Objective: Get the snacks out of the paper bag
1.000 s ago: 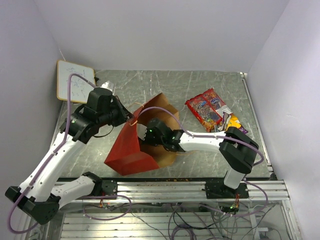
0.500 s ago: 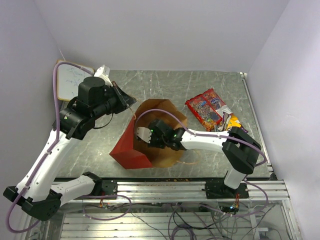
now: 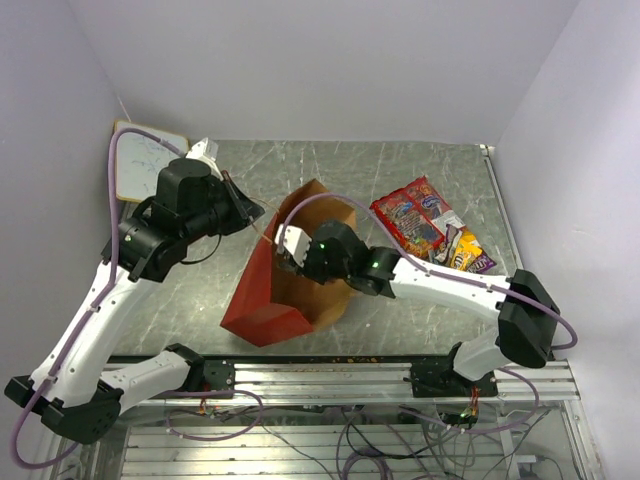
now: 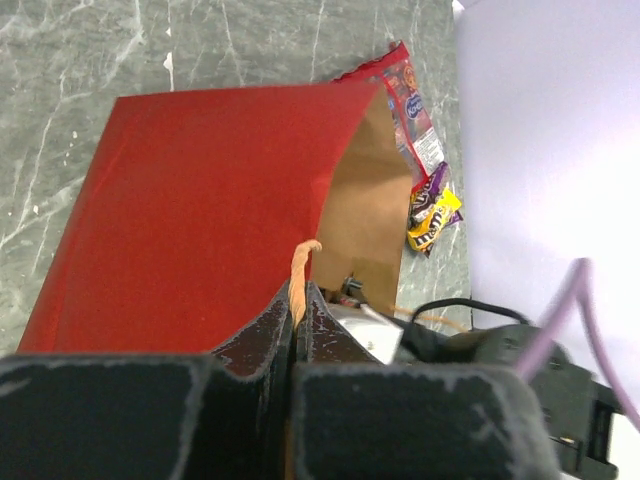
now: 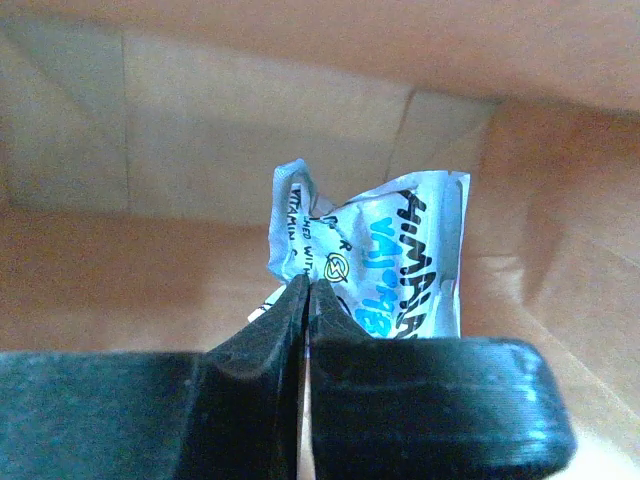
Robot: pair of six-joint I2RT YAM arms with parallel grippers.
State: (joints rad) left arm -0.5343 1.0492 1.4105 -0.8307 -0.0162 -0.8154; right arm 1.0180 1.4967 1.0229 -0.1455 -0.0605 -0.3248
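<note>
Right wrist: crinkled silvery-blue foil packet [image 5: 385, 260]

The paper bag [image 3: 262, 300] is showing bright red outside and kraft brown inside, its twisted handle [image 4: 303, 262] tan. Inside the bag, a silvery-blue packet [image 5: 400, 265] is carrying black and pale blue lettering. Right of the bag, red printed crisp bags [image 3: 410, 222] and yellow and purple candy packs [image 3: 470, 258] are glinting on the table [image 3: 330, 165], grey-green marble veined white. Left of the bag, a white board [image 3: 137, 172] is bearing faint scribbles.
</note>
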